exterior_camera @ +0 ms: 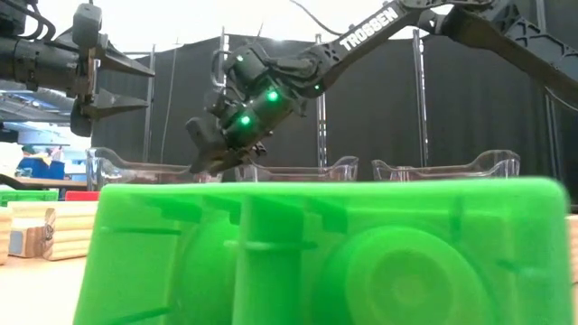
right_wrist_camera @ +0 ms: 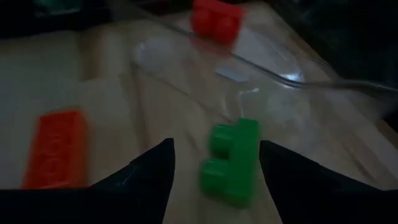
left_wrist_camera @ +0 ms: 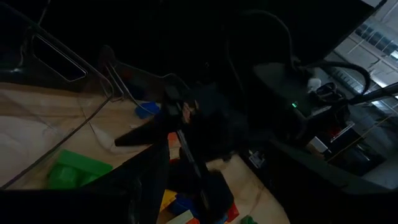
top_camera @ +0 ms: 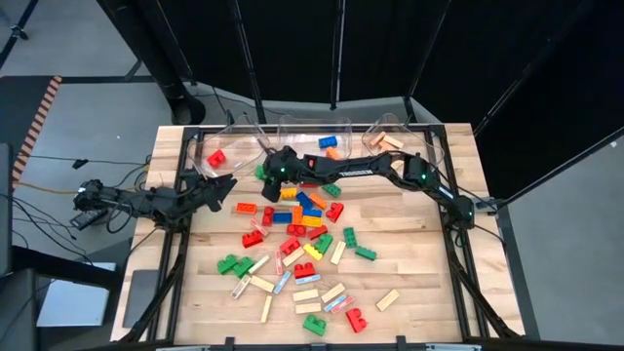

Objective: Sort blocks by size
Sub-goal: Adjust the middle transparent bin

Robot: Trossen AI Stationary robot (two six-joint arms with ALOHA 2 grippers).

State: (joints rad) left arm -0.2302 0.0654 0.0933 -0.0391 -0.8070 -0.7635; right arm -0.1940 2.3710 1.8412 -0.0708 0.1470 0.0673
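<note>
Right gripper (right_wrist_camera: 214, 165) jaws released, above a green block (right_wrist_camera: 231, 163) on the surface. Left gripper (top_camera: 226, 183) waits at the left edge, jaws released.

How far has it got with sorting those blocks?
Barely begun. A few blocks sit in the clear bins, like a red one. The right gripper, fingers open, hovers over a green block. The big pile still covers the table.

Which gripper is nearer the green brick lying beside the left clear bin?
Right. The right gripper hangs open directly over the green brick; the left gripper waits open, off to its side.
</note>
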